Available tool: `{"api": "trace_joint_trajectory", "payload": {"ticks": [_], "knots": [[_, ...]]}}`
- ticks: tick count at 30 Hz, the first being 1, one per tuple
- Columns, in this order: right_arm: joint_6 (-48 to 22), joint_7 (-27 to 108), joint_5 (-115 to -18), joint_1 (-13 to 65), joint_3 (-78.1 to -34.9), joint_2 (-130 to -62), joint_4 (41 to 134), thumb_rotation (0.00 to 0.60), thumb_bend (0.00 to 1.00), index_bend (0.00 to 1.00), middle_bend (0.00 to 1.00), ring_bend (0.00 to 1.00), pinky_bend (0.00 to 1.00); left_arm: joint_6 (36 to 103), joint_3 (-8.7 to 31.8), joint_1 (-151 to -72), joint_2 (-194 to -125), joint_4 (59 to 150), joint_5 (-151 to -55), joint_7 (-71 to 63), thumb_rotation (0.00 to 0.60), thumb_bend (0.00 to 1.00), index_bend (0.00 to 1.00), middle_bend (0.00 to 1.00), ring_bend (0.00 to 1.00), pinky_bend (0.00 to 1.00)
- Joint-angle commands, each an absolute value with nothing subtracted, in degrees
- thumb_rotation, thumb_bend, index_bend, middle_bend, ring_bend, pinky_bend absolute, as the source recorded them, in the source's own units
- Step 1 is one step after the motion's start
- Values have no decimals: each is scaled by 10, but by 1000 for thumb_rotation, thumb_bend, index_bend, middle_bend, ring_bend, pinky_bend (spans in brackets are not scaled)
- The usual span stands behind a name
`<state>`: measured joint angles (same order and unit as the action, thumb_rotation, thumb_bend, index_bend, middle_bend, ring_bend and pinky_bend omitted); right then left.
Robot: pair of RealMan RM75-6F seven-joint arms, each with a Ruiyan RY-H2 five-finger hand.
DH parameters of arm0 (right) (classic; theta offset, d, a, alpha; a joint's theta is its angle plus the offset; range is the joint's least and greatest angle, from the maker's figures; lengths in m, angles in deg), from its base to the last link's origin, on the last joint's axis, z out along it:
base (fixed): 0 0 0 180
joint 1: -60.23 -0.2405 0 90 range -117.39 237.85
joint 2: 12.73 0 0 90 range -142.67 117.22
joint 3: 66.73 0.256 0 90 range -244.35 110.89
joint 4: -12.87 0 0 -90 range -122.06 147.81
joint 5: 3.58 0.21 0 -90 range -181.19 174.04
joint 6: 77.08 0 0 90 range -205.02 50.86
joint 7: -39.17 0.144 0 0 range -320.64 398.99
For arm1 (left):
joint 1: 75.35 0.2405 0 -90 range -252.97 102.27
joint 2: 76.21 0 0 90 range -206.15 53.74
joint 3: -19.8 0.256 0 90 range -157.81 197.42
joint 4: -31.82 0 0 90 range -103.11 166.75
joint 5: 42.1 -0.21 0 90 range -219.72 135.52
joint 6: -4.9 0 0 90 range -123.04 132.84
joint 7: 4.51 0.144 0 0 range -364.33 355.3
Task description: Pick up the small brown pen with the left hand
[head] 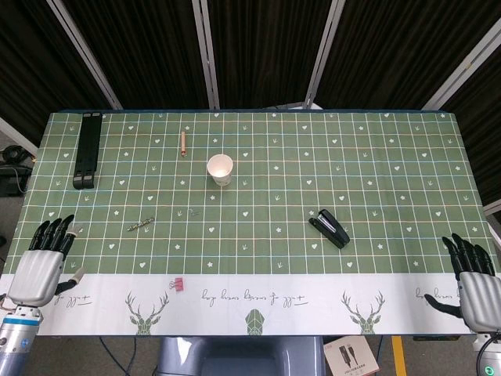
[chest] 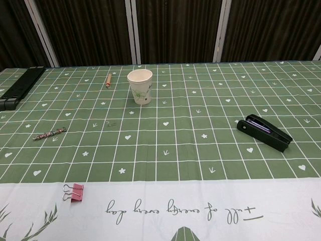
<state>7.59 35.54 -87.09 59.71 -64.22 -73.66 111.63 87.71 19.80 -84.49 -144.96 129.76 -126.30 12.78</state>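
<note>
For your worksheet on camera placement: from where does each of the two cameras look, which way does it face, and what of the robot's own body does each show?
Head view: high above the near edge, looking steeply down on the whole table; left hand and right hand show at the lower corners.
Chest view: low at the near edge, facing across the table toward the dark curtains; no part of the robot shows.
Shared: brown pen, paper cup, stapler, pink binder clip.
</note>
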Motion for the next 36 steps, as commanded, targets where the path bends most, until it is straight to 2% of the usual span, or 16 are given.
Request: {"api": "trace_joint_trajectory", "payload": {"ticks": [1,3,9,17,27,36], "knots": [[76,354,-872,597,-643,-736,1118,600,17,60,0,0,0,846,163,-868,-1478,1294,-1204,171,600,250,237,0,0,0],[75,354,-871,597,-643,-736,1119,600,18,59,0,0,0,831,149,-879,-1491,1287,-1179,192,600,263,321,0,0,0],[73,354,-867,597,-643,-734,1120,600,18,60,0,0,0,789,112,-913,-1522,1269,-1096,244,600,300,427,0,0,0],[71,355,-866,596,-642,-734,1120,600,17,60,0,0,0,763,66,-963,-1580,1257,-956,335,600,301,452,0,0,0],[72,360,-866,596,-642,-733,1120,600,18,60,0,0,0,794,22,-1024,-1660,1230,-825,433,600,302,472,0,0,0],[72,363,-866,596,-642,-732,1120,600,18,60,0,0,0,821,20,-1052,-1695,1188,-785,472,600,301,488,0,0,0]]}}
